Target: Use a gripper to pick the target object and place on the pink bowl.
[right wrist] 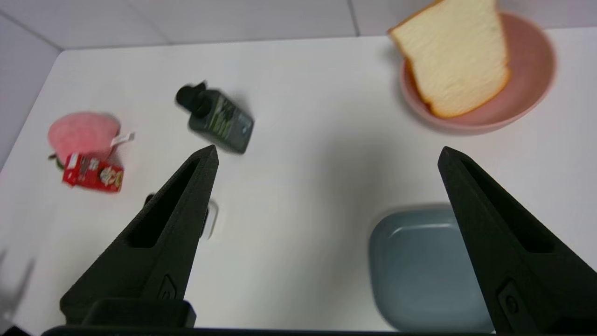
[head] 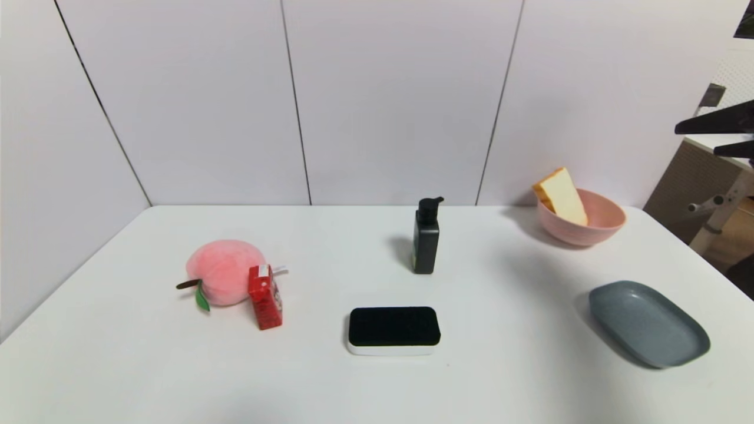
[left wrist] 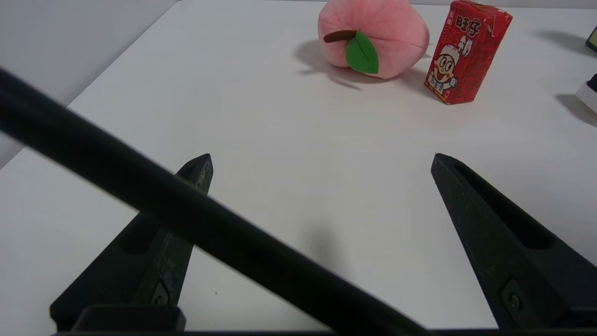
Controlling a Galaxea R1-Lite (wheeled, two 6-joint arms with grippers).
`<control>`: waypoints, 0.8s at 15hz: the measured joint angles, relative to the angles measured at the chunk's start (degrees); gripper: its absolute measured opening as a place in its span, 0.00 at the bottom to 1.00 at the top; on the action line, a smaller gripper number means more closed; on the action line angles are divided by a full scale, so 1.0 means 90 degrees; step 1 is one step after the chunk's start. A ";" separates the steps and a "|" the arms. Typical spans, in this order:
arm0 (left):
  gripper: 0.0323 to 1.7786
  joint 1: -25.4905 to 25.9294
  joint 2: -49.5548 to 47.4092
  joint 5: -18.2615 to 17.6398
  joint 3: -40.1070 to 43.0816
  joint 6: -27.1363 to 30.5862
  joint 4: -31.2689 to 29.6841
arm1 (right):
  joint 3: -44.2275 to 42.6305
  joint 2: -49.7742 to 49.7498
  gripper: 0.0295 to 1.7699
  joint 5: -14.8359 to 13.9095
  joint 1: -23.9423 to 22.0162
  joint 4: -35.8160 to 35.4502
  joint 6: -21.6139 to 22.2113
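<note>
I had the right gripper (right wrist: 326, 154) spread wide and empty above the table, the toast (head: 562, 195) leaning in the pink bowl (head: 601, 227) near the far right corner; placing looked done, only parking remained.

White wall panels (head: 389, 100) are enclosing the desk (head: 330, 383) at the back and on the left, with thin dark seams running between them. The desk top is showing plain white and matte, with soft shadows lying under even light. At the right, past the desk edge, a perforated brown board (head: 686, 182) is standing beside a white tubular frame (head: 721, 206), over a strip of wood-toned floor (head: 733, 244).
</note>
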 joint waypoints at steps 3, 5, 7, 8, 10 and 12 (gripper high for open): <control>0.95 0.0000 0.0000 0.0000 0.0000 0.0000 0.0000 | 0.1681 -0.1292 0.94 -0.0382 0.0687 -0.0685 -0.0023; 0.95 0.0000 0.0000 -0.0003 0.0000 0.0000 0.0000 | 0.2756 -0.2097 0.94 -0.1387 0.1382 -0.1157 -0.0034; 0.95 -0.0003 0.0000 0.0000 0.0000 -0.0003 0.0000 | 0.3828 -0.2842 0.95 -0.2934 0.1929 -0.1380 -0.0065; 0.95 -0.0003 0.0000 0.0000 0.0000 -0.0003 0.0000 | 0.4352 -0.3212 0.95 -0.3675 0.2116 -0.1428 -0.0074; 0.95 0.0000 0.0000 0.0000 0.0000 0.0000 0.0000 | 0.5396 -0.3988 0.95 -0.4856 0.2354 -0.1638 -0.0084; 0.95 0.0000 0.0000 0.0000 0.0000 0.0000 0.0000 | 0.6456 -0.4760 0.96 -0.5223 0.2442 -0.2123 -0.0210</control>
